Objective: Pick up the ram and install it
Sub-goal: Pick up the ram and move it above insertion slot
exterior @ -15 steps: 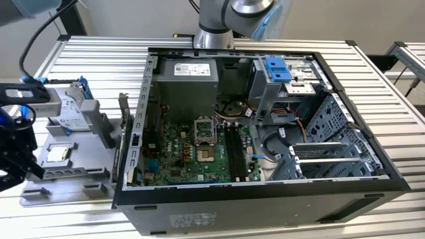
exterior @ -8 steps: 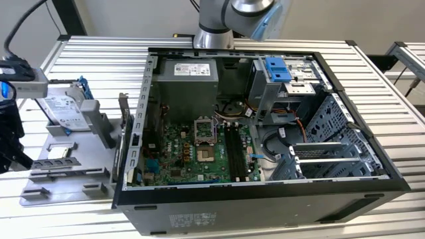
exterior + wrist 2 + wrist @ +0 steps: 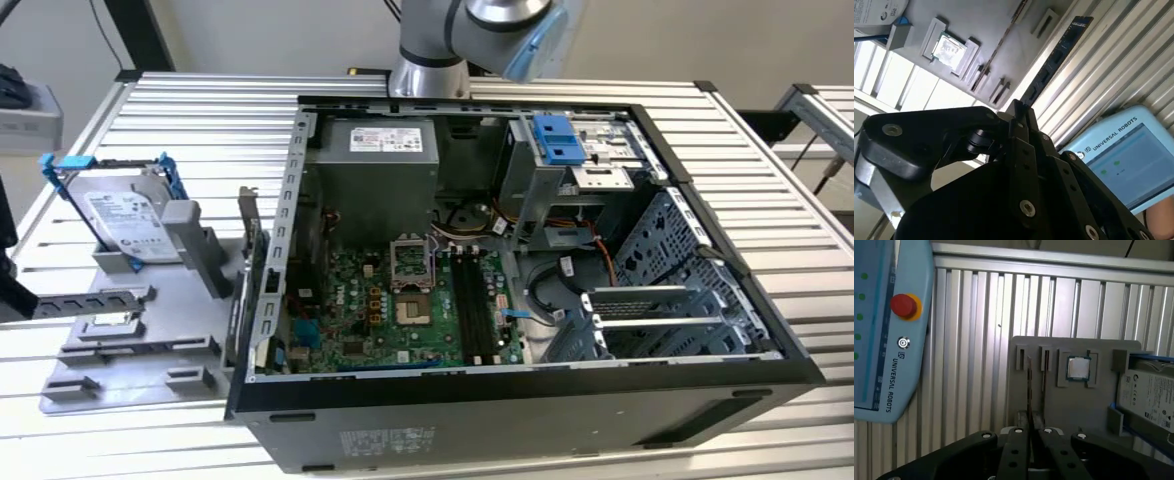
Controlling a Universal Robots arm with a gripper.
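The ram [image 3: 1054,60] is a long thin board with dark chips and a bluish end, and it sticks out from between my black fingers. In the first wrist view the ram [image 3: 1029,390] shows edge-on as a thin line. My gripper [image 3: 1019,107] [image 3: 1030,432] is shut on its near end and holds it high above the grey parts holder [image 3: 1064,405] and the ribbed table. The open computer case [image 3: 787,350] lies in the exterior view, and the dark memory slots [image 3: 470,300] run beside the processor socket on the green motherboard [image 3: 347,310].
The grey holder [image 3: 127,360] at the exterior view's left carries the hard drive [image 3: 127,222] [image 3: 1149,390] in its blue frame and a small square processor chip [image 3: 1078,368] [image 3: 948,49]. A blue teach pendant [image 3: 884,325] [image 3: 1124,155] lies on the ribbed table.
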